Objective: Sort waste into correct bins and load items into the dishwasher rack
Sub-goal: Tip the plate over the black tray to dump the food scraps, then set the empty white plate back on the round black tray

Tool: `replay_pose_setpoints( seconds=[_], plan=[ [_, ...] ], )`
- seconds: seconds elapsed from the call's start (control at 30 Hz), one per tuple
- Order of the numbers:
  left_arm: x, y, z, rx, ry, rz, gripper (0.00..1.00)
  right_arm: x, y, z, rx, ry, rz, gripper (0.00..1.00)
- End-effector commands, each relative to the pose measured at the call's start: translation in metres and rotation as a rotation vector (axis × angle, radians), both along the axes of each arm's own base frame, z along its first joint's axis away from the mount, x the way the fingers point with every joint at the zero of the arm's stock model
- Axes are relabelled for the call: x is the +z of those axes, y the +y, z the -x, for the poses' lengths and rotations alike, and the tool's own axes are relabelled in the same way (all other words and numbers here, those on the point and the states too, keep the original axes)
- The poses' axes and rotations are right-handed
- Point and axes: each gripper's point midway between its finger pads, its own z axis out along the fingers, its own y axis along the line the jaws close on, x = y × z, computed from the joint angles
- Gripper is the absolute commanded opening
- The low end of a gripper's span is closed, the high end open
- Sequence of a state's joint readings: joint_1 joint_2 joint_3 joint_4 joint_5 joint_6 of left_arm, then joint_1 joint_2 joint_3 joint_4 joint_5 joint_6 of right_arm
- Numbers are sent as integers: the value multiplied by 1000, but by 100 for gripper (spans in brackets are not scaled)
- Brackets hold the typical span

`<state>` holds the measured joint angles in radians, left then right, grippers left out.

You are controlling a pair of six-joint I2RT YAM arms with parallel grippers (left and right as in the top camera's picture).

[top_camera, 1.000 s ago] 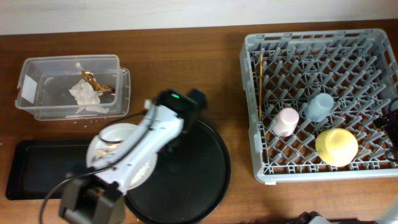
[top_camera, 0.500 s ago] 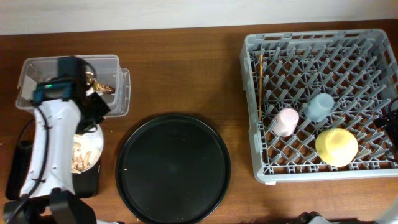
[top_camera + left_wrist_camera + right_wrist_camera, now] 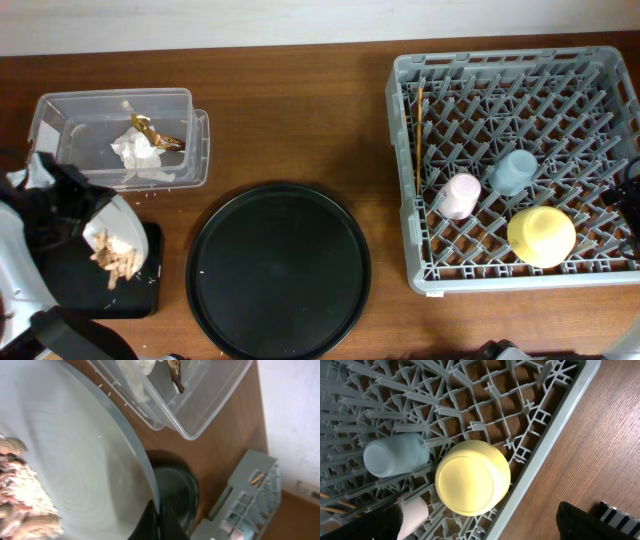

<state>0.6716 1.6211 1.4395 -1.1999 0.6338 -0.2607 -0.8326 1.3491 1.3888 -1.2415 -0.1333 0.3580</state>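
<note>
My left gripper (image 3: 158, 521) is shut on the rim of the pale round plate (image 3: 118, 232), which is tilted over the shallow black tray (image 3: 135, 300). Beige-brown food scraps (image 3: 110, 260) lie on the plate and also show in the left wrist view (image 3: 20, 492). The clear box (image 3: 115, 140) holds white paper (image 3: 135, 150) and a gold-brown scrap (image 3: 160, 136). The grey rack (image 3: 420, 250) holds the pink cup (image 3: 460, 195), light-blue cup (image 3: 513, 172), yellow bowl (image 3: 541, 236) and chopsticks (image 3: 419, 140). My right gripper (image 3: 480, 525) is open above the bowl (image 3: 472, 477).
A large round black tray (image 3: 280, 270) lies between the shallow tray and the rack. The clear box's lid edge (image 3: 200, 145) juts out on its right side. Bare wooden table (image 3: 300, 110) runs along the back.
My left arm swung the plate left, off the round tray and over the shallow black tray. The plate now tilts and the scraps sit near its lower edge. The rack items are unchanged.
</note>
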Motion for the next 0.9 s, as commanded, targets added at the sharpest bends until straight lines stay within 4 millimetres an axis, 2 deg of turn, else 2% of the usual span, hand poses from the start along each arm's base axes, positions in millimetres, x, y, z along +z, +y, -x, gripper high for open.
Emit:
replay_pose_setpoints(
  seconds=[0.0, 0.1, 0.17, 0.2, 0.3, 0.53, 0.57, 0.67, 0.73, 0.8, 0.83, 0.87],
  plan=[
    [25, 7, 7, 16, -110, 61, 0, 5, 0, 1, 5, -13, 12, 99],
    [42, 20, 10, 40, -227, 122, 0, 5, 0, 1, 5, -13, 12, 99],
    [43, 32, 18, 86, -228, 129, 0, 5, 0, 1, 5, -13, 12, 99],
    [45, 34, 20, 92, -239, 139, 0, 5, 0, 1, 5, -13, 12, 99],
    [67, 33, 19, 54, -394, 189, 0, 5, 0, 1, 5, -13, 12, 99],
    [66, 47, 39, 133, -373, 221, 0, 5, 0, 1, 5, -13, 12, 99],
    [64, 54, 39, 135, -387, 192, 0, 5, 0, 1, 5, -13, 12, 99],
    [60, 52, 42, 141, -410, 223, 0, 5, 0, 1, 5, -13, 12, 99],
    [51, 46, 46, 158, -379, 272, 0, 5, 0, 1, 5, -13, 12, 98],
    [47, 53, 47, 168, -402, 254, 0, 5, 0, 1, 5, -13, 12, 99],
    [52, 47, 50, 178, -415, 305, 0, 5, 0, 1, 5, -13, 12, 99],
    [64, 46, 48, 142, -502, 299, 0, 5, 0, 1, 5, -13, 12, 99]
  ],
)
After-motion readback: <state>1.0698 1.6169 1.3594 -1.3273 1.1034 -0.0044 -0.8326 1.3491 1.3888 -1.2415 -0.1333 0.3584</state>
